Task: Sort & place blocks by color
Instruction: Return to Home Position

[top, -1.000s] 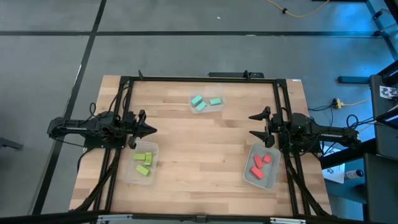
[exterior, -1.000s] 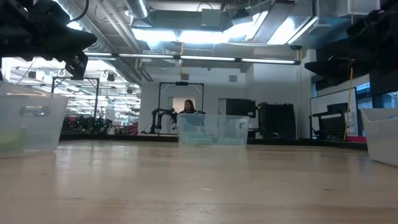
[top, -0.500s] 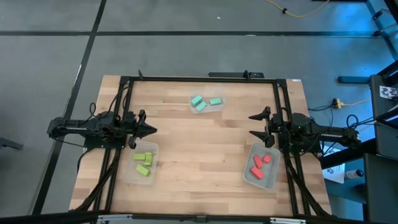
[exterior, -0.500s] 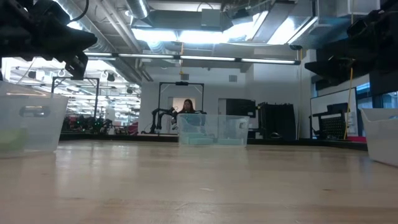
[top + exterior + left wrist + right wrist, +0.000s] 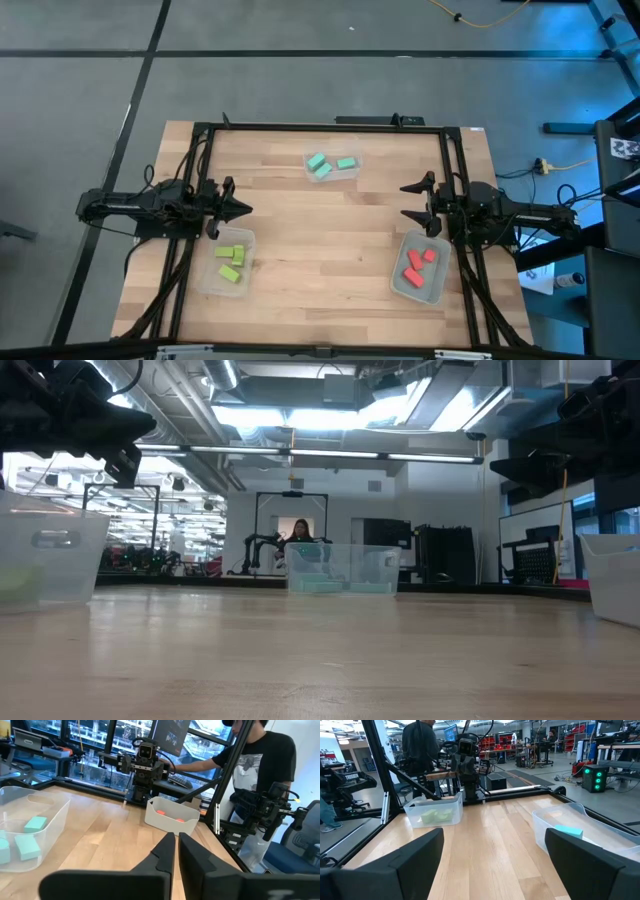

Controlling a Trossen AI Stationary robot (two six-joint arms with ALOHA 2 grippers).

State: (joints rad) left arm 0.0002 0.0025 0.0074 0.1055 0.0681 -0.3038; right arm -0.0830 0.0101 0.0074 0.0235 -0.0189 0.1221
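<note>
Over the table's (image 5: 320, 240) left edge, the left gripper (image 5: 243, 209) hovers with fingers pinched nearly together, holding nothing. Just beside its fingertips sits a clear bin (image 5: 212, 284) with the lime blocks (image 5: 230, 262) inside. Opposite, at the right edge, the right gripper (image 5: 412, 200) hovers with jaws spread wide, also empty. A second bin (image 5: 437, 288) just beside it, partly under the wrist, holds the red blocks (image 5: 418, 264). The teal blocks (image 5: 326, 164) lie in a third bin (image 5: 352, 177), roughly between the two grippers but off toward the far rail, well apart from both. A person (image 5: 260, 765) in a dark T-shirt stands past the right arm, off the table.
</note>
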